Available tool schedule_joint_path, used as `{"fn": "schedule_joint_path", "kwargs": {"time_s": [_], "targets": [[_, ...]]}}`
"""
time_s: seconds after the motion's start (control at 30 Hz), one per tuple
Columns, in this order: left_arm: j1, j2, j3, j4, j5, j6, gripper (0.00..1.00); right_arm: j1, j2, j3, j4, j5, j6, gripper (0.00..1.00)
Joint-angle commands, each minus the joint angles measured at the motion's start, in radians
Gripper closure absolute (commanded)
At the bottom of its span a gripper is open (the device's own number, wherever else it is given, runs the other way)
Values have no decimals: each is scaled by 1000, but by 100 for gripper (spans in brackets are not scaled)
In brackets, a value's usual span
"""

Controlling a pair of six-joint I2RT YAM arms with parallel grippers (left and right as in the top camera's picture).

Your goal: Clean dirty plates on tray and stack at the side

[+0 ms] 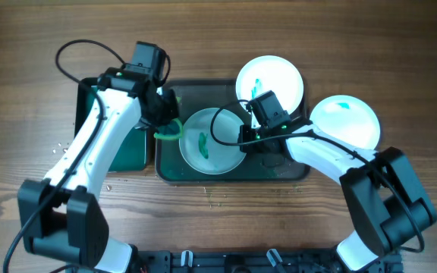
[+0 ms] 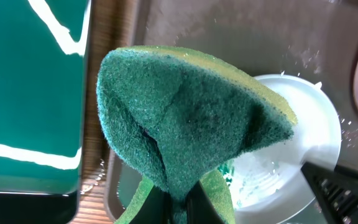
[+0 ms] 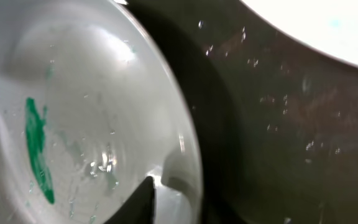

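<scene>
Plate 1: lay inside tray, left of its centre; green streak on face.
Right gripper: closing on plate 1's rim, in tray's right half.
Left gripper: closed on green sponge, over tray's left edge.
Plate 2: overlapped tray's far right corner.
Plate 3: off tray, to its right.

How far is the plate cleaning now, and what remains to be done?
Done: nothing visibly; no plate is stacked yet. In hand: the left gripper holds the sponge beside the plate in the tray, which shows a green smear, while the right gripper is closing on its rim. Left: wipe that plate, then the upper plate and the far-right plate, both marked green, and stack all three.
</scene>
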Motion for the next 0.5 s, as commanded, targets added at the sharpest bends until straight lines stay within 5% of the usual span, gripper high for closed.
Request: {"fn": "schedule_joint_path", "kwargs": {"time_s": [0.0,0.1,0.47], "targets": [[-28,23,16,10,20,15,96,-2,47,2,-3,10,-27,85],[-57,45,16,24,21,11,96,-2,47,2,-4,9,-22,96],[-173,229,16,81,63,-66,96,-2,47,2,-15,7,20,96]]}}
